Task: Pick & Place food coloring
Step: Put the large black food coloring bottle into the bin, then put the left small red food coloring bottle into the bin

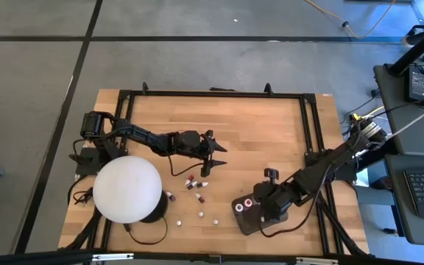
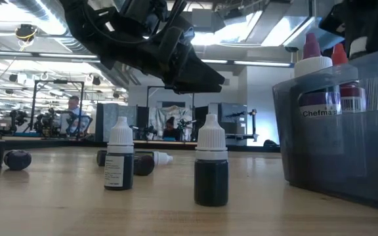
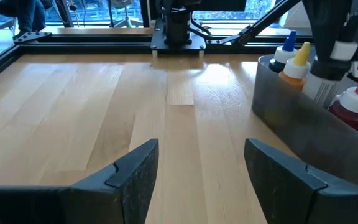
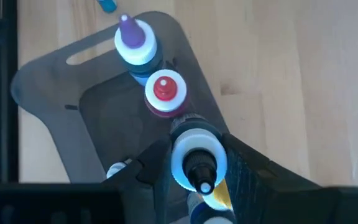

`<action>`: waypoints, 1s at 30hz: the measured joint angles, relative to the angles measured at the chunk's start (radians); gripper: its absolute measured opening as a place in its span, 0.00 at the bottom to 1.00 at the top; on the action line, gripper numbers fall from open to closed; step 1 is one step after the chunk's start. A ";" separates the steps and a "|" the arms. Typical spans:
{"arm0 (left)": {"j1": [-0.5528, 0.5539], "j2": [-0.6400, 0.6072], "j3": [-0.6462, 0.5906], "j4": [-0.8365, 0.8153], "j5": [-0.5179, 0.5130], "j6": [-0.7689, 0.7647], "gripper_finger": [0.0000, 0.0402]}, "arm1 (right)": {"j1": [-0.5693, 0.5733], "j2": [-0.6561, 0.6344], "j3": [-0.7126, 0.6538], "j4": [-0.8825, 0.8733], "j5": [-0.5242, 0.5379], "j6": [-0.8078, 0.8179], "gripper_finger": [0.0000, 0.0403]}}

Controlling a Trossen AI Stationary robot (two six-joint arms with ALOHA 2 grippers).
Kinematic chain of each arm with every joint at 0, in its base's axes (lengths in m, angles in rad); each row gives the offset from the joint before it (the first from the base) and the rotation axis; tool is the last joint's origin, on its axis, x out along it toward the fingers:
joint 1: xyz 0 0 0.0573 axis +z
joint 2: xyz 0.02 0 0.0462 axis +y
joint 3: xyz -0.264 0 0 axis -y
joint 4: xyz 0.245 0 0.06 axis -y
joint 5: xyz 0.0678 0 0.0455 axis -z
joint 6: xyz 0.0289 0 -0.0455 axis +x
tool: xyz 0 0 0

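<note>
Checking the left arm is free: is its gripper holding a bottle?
No: in the left wrist view the left gripper is open, with only bare table between its fingers.

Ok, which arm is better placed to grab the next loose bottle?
Left, probably. Its open end effector hangs just beside the loose bottles, while the right end effector is over the tray, gripping a black-tipped bottle.

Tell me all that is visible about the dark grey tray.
The dark grey tray is a rounded rectangle of translucent smoky plastic with a slot handle at one end. It lies flat on the wooden table near the front edge, under the right hand. Bottles with purple and red tips stand upright inside.
</note>
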 joint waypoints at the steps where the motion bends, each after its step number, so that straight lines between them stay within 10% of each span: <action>1: 0.000 0.000 0.000 0.000 0.000 0.000 0.58 | -0.002 0.009 0.000 0.002 -0.008 -0.003 0.30; 20: 0.000 0.000 0.000 0.000 0.000 0.000 0.58 | -0.029 0.069 0.028 0.007 -0.041 -0.137 0.36; 30: 0.000 0.000 0.000 -0.016 0.000 -0.020 0.58 | -0.029 0.051 0.217 -0.281 0.007 -0.239 0.36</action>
